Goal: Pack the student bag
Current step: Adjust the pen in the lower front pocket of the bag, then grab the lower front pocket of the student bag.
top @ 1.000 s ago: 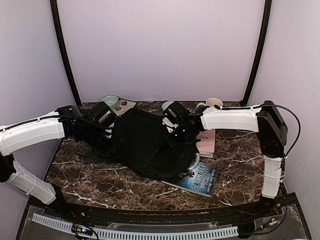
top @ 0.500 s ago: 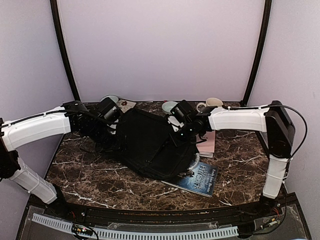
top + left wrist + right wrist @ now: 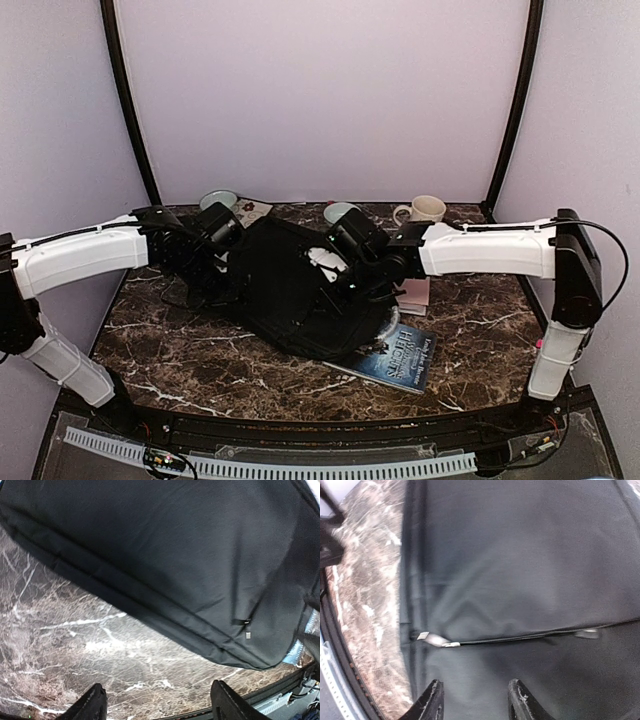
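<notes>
The student bag (image 3: 290, 290) is a large flat black fabric backpack lying in the middle of the marble table. It fills the upper part of the left wrist view (image 3: 165, 555) and nearly all of the right wrist view (image 3: 520, 555). My left gripper (image 3: 215, 262) is at the bag's left edge; in its wrist view it (image 3: 160, 705) is open and empty above the bare table. My right gripper (image 3: 345, 282) hovers over the bag's middle; in its wrist view it (image 3: 476, 700) is open and empty, just short of a closed zipper with a silver pull (image 3: 437, 640).
A blue book (image 3: 400, 350) lies partly under the bag's right corner. A pink-white book (image 3: 415, 288) lies behind it. A white mug (image 3: 428, 208), two teal cups (image 3: 218, 200) (image 3: 340, 212) and a flat patterned beige booklet stand along the back edge.
My right gripper has moved left and forward, from the bag's back right edge to over its middle. My left gripper has shifted slightly right toward the bag.
</notes>
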`<state>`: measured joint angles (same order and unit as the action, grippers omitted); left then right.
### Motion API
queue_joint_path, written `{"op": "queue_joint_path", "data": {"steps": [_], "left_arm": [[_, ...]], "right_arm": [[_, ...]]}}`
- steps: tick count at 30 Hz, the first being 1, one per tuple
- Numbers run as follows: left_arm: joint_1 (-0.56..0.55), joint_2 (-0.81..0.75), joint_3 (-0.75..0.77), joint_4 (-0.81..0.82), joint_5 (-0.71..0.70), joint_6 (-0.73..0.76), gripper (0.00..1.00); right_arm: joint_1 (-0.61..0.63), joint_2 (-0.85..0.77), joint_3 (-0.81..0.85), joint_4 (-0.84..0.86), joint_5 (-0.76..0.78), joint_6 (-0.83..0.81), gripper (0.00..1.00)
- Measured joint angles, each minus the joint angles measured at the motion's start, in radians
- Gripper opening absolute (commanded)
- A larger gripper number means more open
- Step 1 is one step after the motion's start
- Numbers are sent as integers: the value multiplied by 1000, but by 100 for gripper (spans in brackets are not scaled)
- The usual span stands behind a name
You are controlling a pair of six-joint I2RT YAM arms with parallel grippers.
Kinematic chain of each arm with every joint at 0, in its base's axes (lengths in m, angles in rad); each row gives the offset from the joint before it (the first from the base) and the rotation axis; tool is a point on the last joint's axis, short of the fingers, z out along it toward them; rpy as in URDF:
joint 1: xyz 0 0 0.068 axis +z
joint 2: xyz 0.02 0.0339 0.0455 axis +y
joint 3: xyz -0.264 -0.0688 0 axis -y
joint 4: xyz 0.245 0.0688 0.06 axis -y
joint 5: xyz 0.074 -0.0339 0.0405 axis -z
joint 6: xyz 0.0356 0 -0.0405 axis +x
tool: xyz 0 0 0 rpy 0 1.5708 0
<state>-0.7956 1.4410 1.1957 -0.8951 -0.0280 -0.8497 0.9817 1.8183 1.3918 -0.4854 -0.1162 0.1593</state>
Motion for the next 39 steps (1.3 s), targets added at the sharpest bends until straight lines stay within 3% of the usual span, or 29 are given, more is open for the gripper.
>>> {"op": "queue_joint_path", "data": {"steps": [12,23,26,34,39], "left_arm": [[1,-19,-59,-21,0,-39,75],[1,-61,-71,-28,0,-57,75],[2,-72,-81,-31,0,-66,75],[2,-116,-106,-35,3,-87,75],[2,-124,-121,-34,8,-95,74]], "right_arm": [[126,75,93,-17,56,-27,51],[171,151,139,-26,143,-27,48],[175,166,146,-24,176,-24,40],[176,205,173,-19,238,-19,1],[176,206,173,-17,268,-21,0]]}}
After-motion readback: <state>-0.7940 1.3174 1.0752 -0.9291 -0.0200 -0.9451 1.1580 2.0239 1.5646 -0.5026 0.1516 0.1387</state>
